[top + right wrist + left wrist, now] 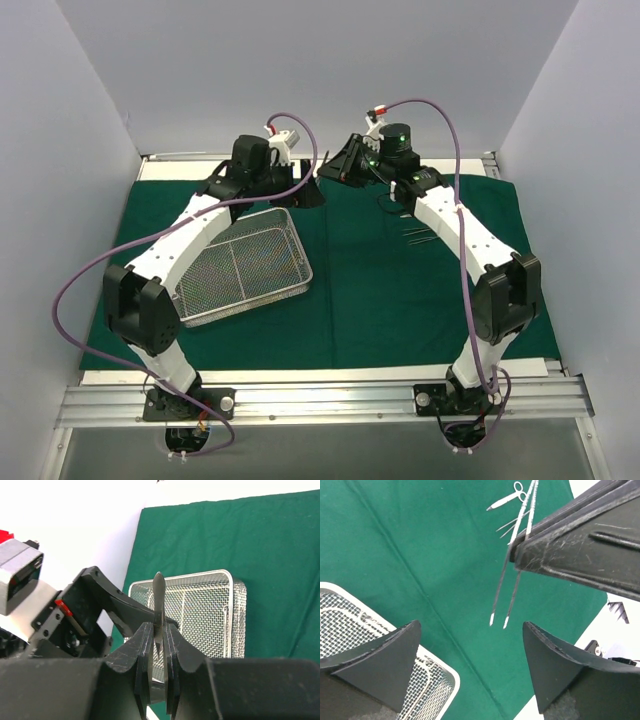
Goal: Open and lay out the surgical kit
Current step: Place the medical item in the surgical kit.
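Observation:
The dark green cloth (400,290) lies spread flat on the table. The wire-mesh tray (240,265) sits on its left half, nothing showing inside it. My right gripper (159,627) is shut on thin metal forceps (159,595), held above the cloth's far middle. In the left wrist view the forceps (501,590) hang with both tips free, just beyond my left gripper (470,625), which is open and empty. In the top view my left gripper (305,190) and right gripper (335,168) nearly meet. Scissors (510,497) and other thin instruments (418,235) lie on the cloth.
The tray's corner (350,615) sits under my left finger. White walls close in the left, right and far sides. Bare white table shows beyond the cloth's far edge (90,525). The right arm's forearm passes beside the laid-out instruments.

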`<state>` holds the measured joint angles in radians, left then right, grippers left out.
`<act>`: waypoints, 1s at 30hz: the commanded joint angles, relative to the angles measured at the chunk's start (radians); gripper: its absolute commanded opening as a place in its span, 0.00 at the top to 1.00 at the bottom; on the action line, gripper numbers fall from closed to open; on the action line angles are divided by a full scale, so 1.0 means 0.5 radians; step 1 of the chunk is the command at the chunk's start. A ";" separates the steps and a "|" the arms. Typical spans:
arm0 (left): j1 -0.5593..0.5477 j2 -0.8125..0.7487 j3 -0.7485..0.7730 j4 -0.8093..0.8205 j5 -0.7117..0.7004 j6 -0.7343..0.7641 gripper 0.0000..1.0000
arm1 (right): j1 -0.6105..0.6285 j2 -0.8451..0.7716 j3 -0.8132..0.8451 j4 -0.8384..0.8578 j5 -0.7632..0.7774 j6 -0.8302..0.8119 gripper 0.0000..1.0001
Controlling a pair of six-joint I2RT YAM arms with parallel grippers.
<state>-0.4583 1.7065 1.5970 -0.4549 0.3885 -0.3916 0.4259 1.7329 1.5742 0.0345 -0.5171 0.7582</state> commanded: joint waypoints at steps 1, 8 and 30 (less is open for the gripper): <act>-0.025 0.020 0.049 0.127 -0.010 -0.015 0.12 | 0.023 -0.103 0.006 0.084 -0.064 0.008 1.00; -0.028 0.011 0.040 0.170 0.005 -0.027 0.35 | 0.038 -0.103 -0.022 0.075 -0.107 0.011 1.00; -0.178 0.091 0.288 -0.317 -0.758 0.491 0.98 | 0.072 0.234 0.566 -0.771 0.123 -0.010 0.55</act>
<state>-0.5068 1.7489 1.6779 -0.5571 0.1883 -0.2546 0.4545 1.8103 1.7584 -0.2073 -0.4931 0.7528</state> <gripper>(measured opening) 0.049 0.439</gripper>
